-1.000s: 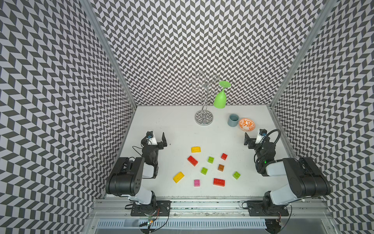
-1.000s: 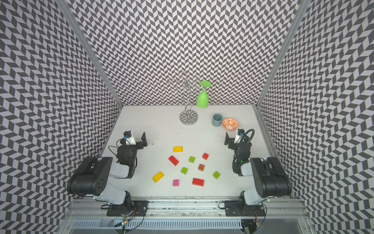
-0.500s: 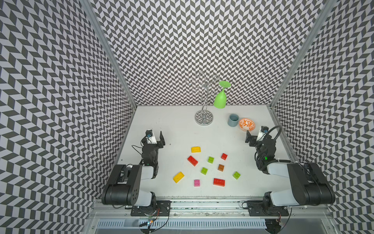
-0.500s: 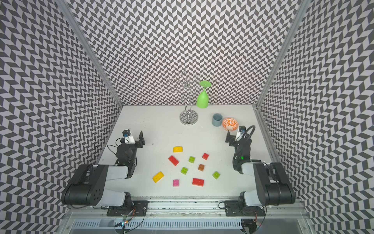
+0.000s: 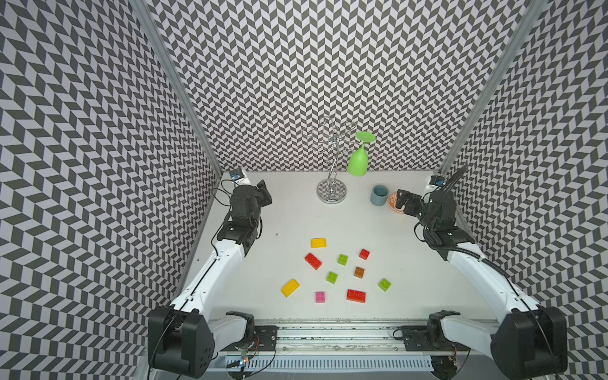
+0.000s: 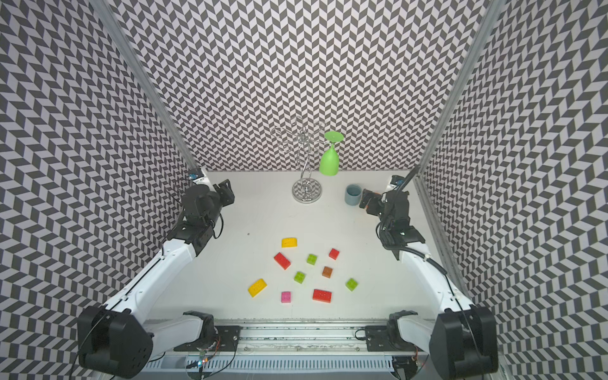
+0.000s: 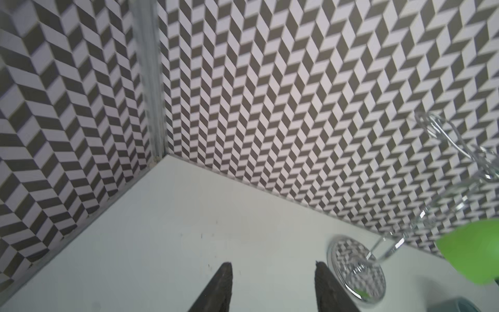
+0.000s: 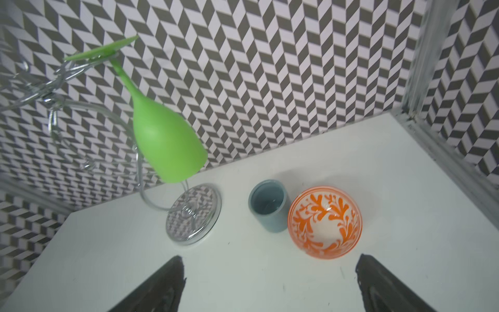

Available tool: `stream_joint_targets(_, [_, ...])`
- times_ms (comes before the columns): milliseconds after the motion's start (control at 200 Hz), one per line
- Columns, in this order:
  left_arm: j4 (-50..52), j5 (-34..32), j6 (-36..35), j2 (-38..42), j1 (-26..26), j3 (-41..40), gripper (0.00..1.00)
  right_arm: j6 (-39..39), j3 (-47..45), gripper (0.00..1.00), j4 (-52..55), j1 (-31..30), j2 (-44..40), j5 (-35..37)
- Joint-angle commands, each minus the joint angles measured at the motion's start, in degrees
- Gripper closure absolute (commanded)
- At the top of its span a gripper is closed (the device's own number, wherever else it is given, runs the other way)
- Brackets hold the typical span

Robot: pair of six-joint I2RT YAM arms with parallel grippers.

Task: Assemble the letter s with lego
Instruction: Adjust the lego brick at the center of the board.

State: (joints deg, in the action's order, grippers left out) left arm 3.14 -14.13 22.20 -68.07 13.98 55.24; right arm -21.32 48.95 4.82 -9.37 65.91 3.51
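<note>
1. Behind the left end effector point(image 7: 272, 266) and right end effector point(image 8: 270, 256), well apart, lego bricks point(image 5: 356, 295) lie loose.
2. Left jaws partly apart, right jaws wide; both empty.
3. Best swing back, then drop squarely over one brick.

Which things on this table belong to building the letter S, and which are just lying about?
For the job: two long red bricks, two yellow bricks, three green bricks, small red brick, brown brick, pink brick.

Just lying about: wire stand, green glass, grey cup, orange bowl.
</note>
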Motion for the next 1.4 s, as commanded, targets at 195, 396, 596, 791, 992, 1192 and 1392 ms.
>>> stream_joint_targets(195, [29.5, -0.6, 7.9, -4.0, 22.0, 4.5, 0.44, -7.5, -0.7, 0.0, 20.4, -2.9, -9.7, -7.2])
stream_joint_targets(396, [32.8, -0.1, 7.8, -14.8, 32.1, 6.8, 0.36, -5.4, -2.6, 0.0, 24.9, -2.9, -13.6, -10.2])
stream_joint_targets(596, [40.3, 2.1, -11.2, -19.6, 33.1, 11.6, 0.29, 1.9, -5.2, 0.0, 23.6, -2.9, -17.1, -15.2])
stream_joint_targets(791, [42.3, 8.3, -20.3, -22.1, 30.1, 12.8, 0.2, 4.3, -4.3, 0.01, 24.8, -3.0, -15.4, -19.0])
stream_joint_targets(992, [41.5, 11.3, -23.1, -25.3, 28.4, 10.1, 0.1, 5.3, -3.2, 0.01, 25.8, -3.0, -14.5, -18.5])
stream_joint_targets(1192, [39.6, 14.1, -22.6, -28.6, 28.5, 8.7, 0.03, 5.6, -3.2, 0.01, 26.2, -3.0, -14.0, -18.8])
stream_joint_targets(1392, [38.3, 14.8, -21.6, -30.8, 28.7, 6.2, 0.1, 5.8, -3.4, 0.01, 26.8, -2.9, -14.2, -18.3])
